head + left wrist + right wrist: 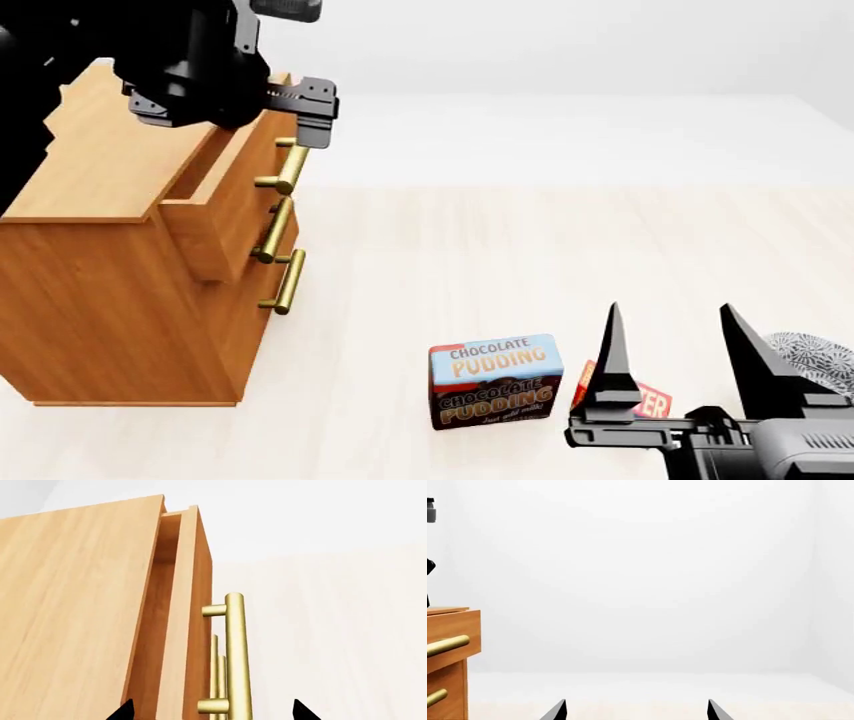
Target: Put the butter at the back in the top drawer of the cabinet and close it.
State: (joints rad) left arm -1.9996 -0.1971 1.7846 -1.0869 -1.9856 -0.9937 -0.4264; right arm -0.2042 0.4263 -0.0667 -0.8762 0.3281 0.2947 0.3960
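Note:
The cabinet stands at the left, and its top drawer is pulled partly out. My left gripper is open at the drawer's brass handle. In the left wrist view the handle runs between the spread tips of the left gripper, beside the drawer front. The butter lies on the floor at the front right, mostly hidden behind my right gripper, which is open and empty above it. The right wrist view shows only the tips of the right gripper and the cabinet's edge.
A blue-and-brown chocolate pudding box stands upright just left of the butter. A grey patterned round object sits at the far right edge. The two lower drawers are shut, their handles below the top one. The floor is pale wood.

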